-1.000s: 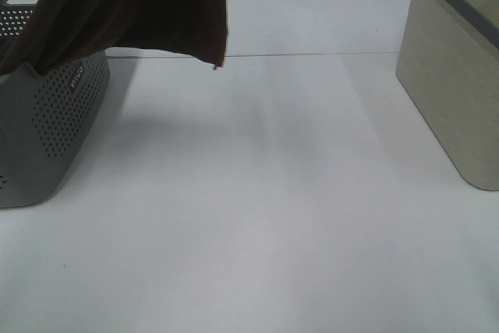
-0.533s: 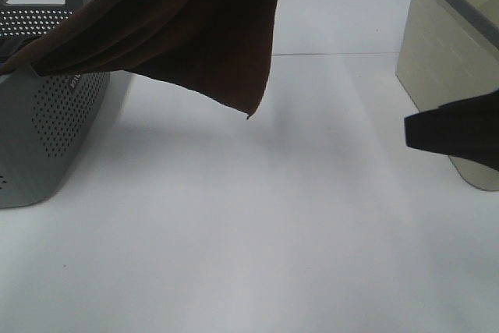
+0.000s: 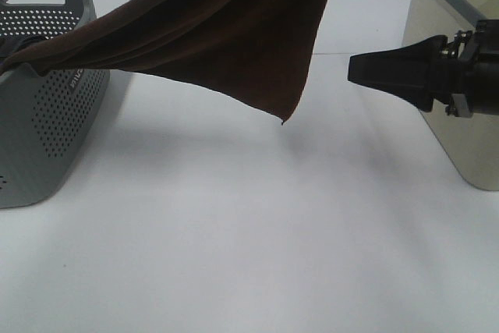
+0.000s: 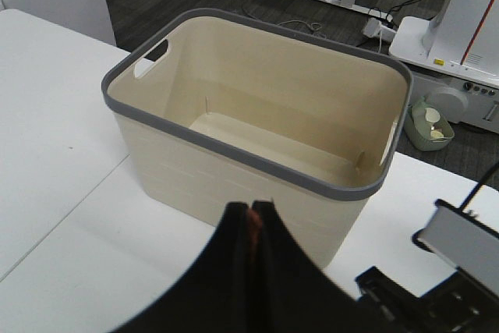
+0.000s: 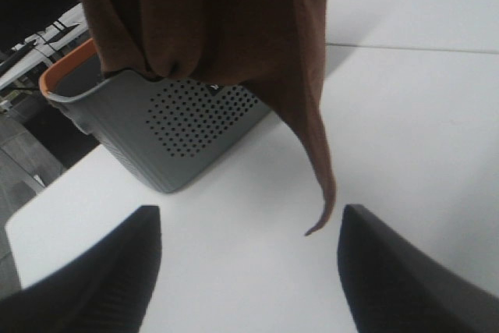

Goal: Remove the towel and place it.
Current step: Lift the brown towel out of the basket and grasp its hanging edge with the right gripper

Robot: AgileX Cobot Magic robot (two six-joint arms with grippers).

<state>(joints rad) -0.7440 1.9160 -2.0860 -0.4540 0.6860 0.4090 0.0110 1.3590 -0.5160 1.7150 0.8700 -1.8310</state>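
The dark reddish-brown towel (image 3: 234, 29) hangs in the air, stretched from the grey basket (image 3: 47, 130) at the left up past the top edge of the high view. Its lowest corner dangles above the table's middle. My left gripper (image 4: 252, 212) is above the high view's frame; in its wrist view the fingers are pressed together with a thin reddish strip of cloth between them. My right gripper (image 3: 359, 70) reaches in from the right, level with the towel's free edge and a short gap from it. Its fingers (image 5: 101, 271) stand wide apart, with the towel (image 5: 218, 21) ahead of them.
The grey perforated basket (image 5: 187, 122) has an orange rim and dark items inside. A beige bin with a grey rim (image 3: 468, 154) stands at the right, behind my right arm; its inside (image 4: 257, 99) holds nothing. White tabletop lies between the two.
The towel has swung to the right, its hanging corner now farther right and lower. My right gripper has come in from the right edge and moved left and up toward the towel.
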